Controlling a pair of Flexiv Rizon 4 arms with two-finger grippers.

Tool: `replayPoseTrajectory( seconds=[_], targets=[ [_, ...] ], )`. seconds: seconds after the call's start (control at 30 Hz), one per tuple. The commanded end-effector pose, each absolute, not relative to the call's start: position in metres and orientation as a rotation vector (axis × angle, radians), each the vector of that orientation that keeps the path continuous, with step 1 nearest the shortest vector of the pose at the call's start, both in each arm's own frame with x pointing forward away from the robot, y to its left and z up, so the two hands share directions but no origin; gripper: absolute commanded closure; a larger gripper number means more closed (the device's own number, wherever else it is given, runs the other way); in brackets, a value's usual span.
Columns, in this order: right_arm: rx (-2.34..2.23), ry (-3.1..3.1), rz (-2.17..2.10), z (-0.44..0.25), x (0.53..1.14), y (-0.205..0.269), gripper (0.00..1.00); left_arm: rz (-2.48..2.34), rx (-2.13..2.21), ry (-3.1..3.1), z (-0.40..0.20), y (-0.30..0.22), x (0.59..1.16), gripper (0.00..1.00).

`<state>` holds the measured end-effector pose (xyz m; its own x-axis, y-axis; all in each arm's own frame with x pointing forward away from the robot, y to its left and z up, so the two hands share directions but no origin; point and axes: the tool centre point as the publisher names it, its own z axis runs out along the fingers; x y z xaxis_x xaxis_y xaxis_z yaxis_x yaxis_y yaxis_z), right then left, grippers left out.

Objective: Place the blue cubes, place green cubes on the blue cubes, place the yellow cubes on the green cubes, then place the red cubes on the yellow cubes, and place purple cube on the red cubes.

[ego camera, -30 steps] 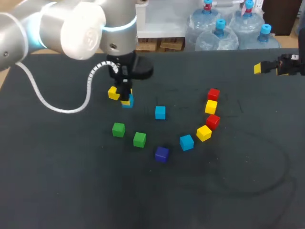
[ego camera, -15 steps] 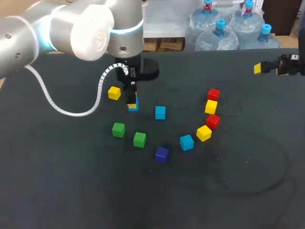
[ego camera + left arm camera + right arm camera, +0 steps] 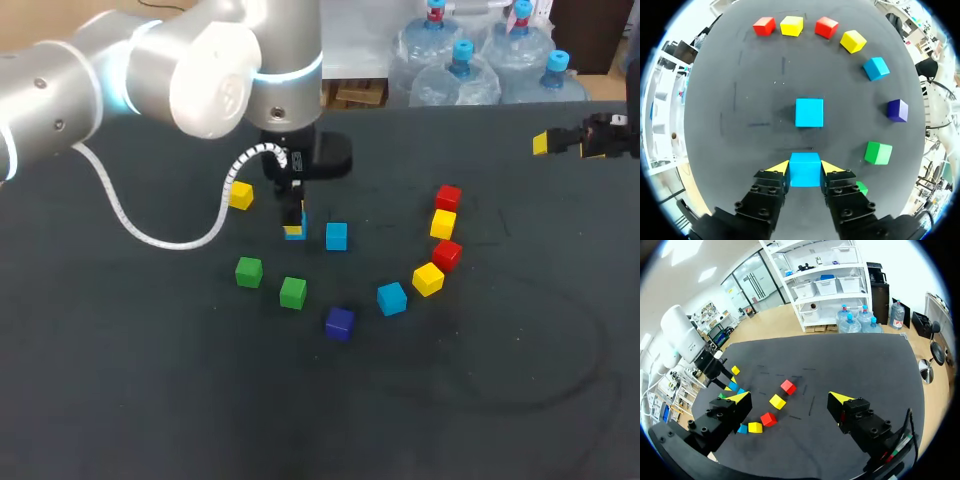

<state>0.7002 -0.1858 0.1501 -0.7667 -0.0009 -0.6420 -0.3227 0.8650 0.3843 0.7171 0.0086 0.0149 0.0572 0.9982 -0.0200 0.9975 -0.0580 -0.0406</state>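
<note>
My left gripper (image 3: pixel 293 228) is shut on a blue cube (image 3: pixel 805 169), held between its yellow tips (image 3: pixel 778 167). A second blue cube (image 3: pixel 336 236) lies just to the right of it (image 3: pixel 809 112). A third blue cube (image 3: pixel 391 297) sits in an arc with a purple cube (image 3: pixel 339 322), two green cubes (image 3: pixel 293 292), two red cubes (image 3: pixel 448 197) and two yellow cubes (image 3: pixel 443 223). Another yellow cube (image 3: pixel 240 195) lies alone to the left. My right gripper (image 3: pixel 790 399) is open and empty, high at the table's far right (image 3: pixel 560 142).
The left arm's white cable (image 3: pixel 160 238) hangs in a loop over the table's left part. The black table (image 3: pixel 300 420) has open surface in front of the cubes and to the right of the arc.
My left gripper has carried the blue cube to the right, away from the lone yellow cube and up beside the second blue cube. The right arm has stayed still.
</note>
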Motion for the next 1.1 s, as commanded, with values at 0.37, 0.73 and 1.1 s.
replayPoseTrajectory(
  seconds=[0.37,0.73,1.1],
  targets=[
    [-0.231,2.375,0.634,0.150,0.700,-0.185,0.00,0.094,-2.291,-2.121,0.011,-0.001,0.711,1.00],
    [-0.231,2.375,0.634,0.150,0.700,-0.185,0.00,0.126,-2.291,-2.116,0.007,-0.005,0.708,1.00],
    [-0.231,2.375,0.634,0.150,0.700,-0.185,0.00,0.135,-2.286,-2.109,0.003,-0.005,0.710,1.00]
  ],
)
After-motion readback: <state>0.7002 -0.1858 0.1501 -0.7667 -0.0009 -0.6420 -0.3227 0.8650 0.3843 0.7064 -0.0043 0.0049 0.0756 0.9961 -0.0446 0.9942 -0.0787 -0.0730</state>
